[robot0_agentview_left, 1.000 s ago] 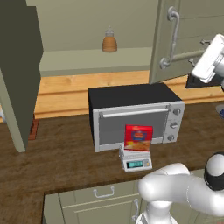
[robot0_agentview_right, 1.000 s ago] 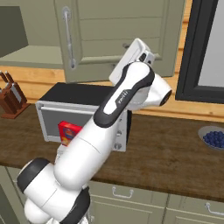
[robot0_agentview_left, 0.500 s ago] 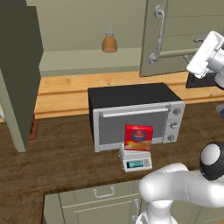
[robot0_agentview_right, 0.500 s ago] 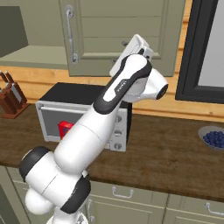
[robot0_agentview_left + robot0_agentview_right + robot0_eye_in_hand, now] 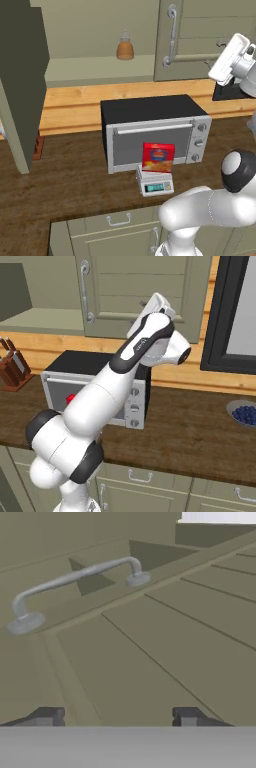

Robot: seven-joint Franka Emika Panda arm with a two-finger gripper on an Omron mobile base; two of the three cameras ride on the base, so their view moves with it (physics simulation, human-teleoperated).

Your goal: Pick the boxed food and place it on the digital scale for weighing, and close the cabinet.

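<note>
Your gripper faces the panelled cabinet door at close range, its two dark fingertips standing well apart with nothing between them, so you have it open and empty. A silver bar handle runs across the door above the tips. From the left base view you see the hand raised high at the right, in front of the right-hand door of the cabinet, which stands partly swung; the left door hangs wide open, and an amber bottle sits on the shelf inside. Your boxed food stands upright on the small digital scale, just in front of the toaster oven on the wooden counter.
</note>
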